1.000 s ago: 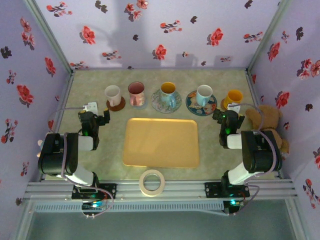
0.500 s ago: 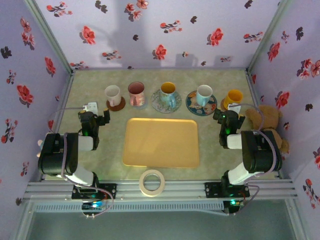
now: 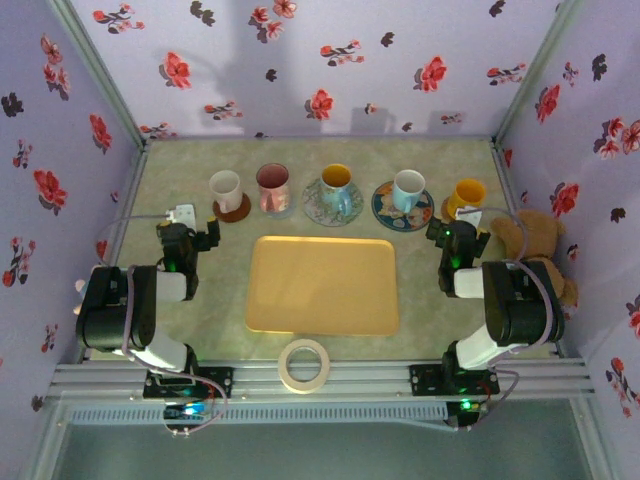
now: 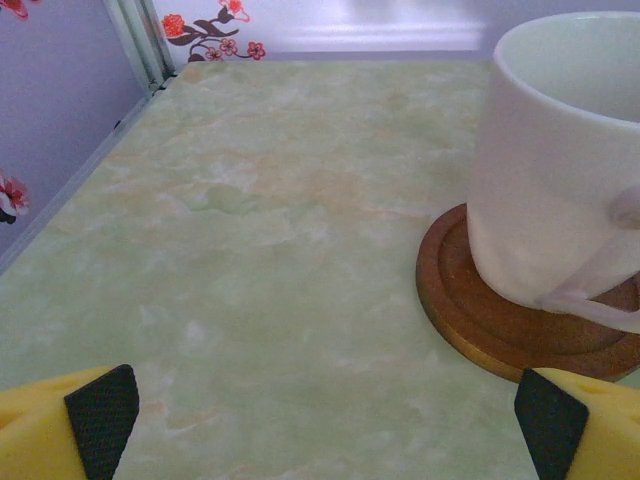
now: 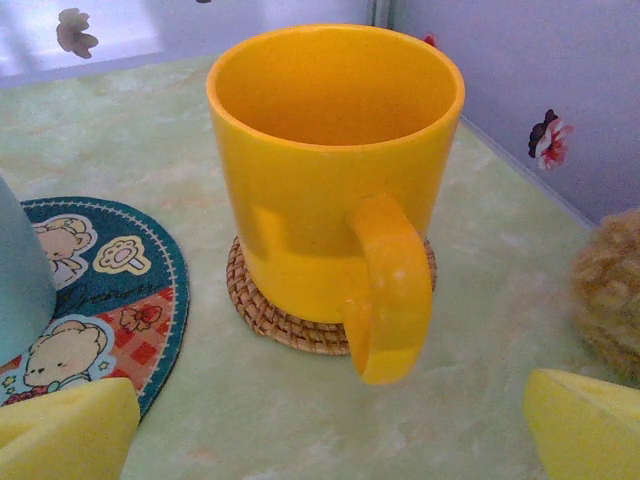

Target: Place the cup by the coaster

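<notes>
Five cups stand in a row at the back, each on a coaster. The white cup point(image 3: 225, 187) point(image 4: 560, 150) rests on a round wooden coaster point(image 4: 490, 320). My left gripper point(image 3: 196, 236) point(image 4: 325, 440) is open just short of it, with bare table between its fingers. The yellow cup point(image 3: 467, 193) point(image 5: 330, 160) sits on a woven coaster point(image 5: 275, 315), its handle towards the camera. Directly in front of that handle my right gripper point(image 3: 455, 234) point(image 5: 325, 440) stands open and holds nothing.
An orange tray point(image 3: 322, 285) lies mid-table, a tape roll point(image 3: 304, 365) at the front edge. Between the end cups stand a pink cup point(image 3: 272, 187), a patterned cup point(image 3: 336, 188) and a light blue cup point(image 3: 407, 187) on a cartoon coaster point(image 5: 95, 290). A teddy bear point(image 3: 530, 240) point(image 5: 610, 290) crowds the right wall.
</notes>
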